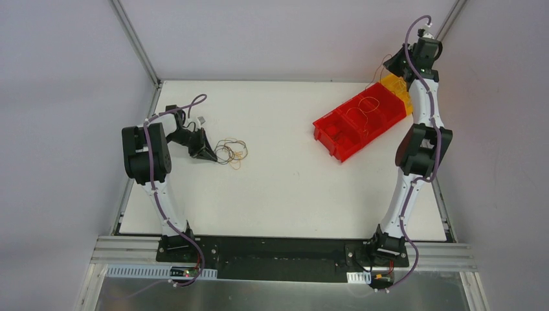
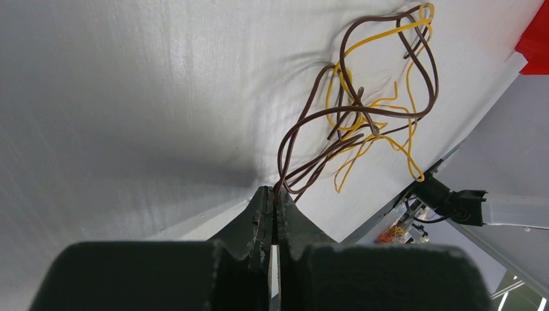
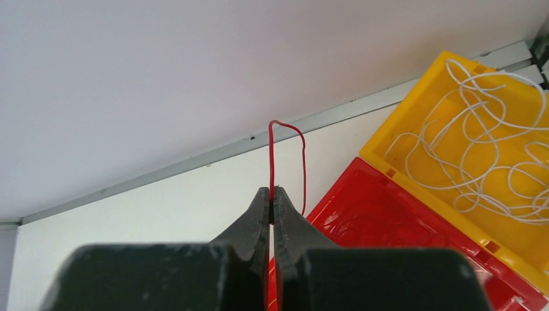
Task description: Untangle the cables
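The cables (image 1: 231, 152) lie as a small tangle of brown and yellow-orange loops on the white table (image 1: 291, 188), left of centre. In the left wrist view the tangle (image 2: 369, 110) spreads out just beyond my left gripper (image 2: 275, 192). That gripper is shut on a brown strand that leads into the tangle, and it stands low at the tangle's left side (image 1: 208, 153). My right gripper (image 3: 271, 190) is shut on a thin red cable (image 3: 287, 127). This cable arches up from the jaws and drops toward the red bin (image 3: 401, 220). The right wrist (image 1: 424, 55) is raised at the back right corner.
A red bin (image 1: 336, 133) lies slanted at the back right with thin wire loops in it. A yellow bin (image 1: 396, 87) adjoins its far end; the right wrist view shows it (image 3: 388, 139) holding white cables (image 3: 482, 152). Metal frame rails edge the table.
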{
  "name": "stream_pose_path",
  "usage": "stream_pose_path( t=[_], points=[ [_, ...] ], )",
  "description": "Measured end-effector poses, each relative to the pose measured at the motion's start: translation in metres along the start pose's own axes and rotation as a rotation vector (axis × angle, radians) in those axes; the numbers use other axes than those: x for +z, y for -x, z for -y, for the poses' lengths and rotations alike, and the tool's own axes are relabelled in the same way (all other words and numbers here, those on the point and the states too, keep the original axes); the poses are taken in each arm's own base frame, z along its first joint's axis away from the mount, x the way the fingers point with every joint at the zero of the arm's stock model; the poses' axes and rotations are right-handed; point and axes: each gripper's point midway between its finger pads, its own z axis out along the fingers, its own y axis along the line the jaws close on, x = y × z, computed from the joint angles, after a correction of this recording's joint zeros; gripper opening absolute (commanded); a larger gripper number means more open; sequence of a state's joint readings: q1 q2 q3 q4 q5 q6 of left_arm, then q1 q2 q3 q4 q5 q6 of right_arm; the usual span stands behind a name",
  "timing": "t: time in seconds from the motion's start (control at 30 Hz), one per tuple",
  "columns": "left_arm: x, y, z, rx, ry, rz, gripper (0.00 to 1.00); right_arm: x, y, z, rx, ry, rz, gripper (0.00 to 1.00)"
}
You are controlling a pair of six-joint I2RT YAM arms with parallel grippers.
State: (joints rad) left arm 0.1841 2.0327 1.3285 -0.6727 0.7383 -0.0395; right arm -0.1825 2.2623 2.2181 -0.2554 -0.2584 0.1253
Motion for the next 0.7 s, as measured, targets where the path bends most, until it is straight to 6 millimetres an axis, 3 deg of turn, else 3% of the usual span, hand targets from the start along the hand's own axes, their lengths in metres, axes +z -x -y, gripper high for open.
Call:
stream_pose_path(
  t=[0.2,0.3,0.53,0.7],
  points=[
    [0.001,-0.002,-0.003,-0.01,0.011,-0.012,0.0,0.001,0.0,0.005,0.024,0.005,-0.001,0.0],
    [0.001,-0.003,-0.004,-0.012,0.014,-0.013,0.0,0.004,-0.008,0.024,0.01,-0.026,-0.012,0.0],
    [0.001,-0.004,-0.004,-0.015,0.017,-0.017,0.0,0.003,-0.065,0.094,-0.022,-0.167,-0.161,0.0],
    [0.001,-0.005,-0.004,-0.017,0.018,-0.02,0.0,-0.002,-0.098,0.109,-0.057,-0.191,-0.268,0.0]
  ],
)
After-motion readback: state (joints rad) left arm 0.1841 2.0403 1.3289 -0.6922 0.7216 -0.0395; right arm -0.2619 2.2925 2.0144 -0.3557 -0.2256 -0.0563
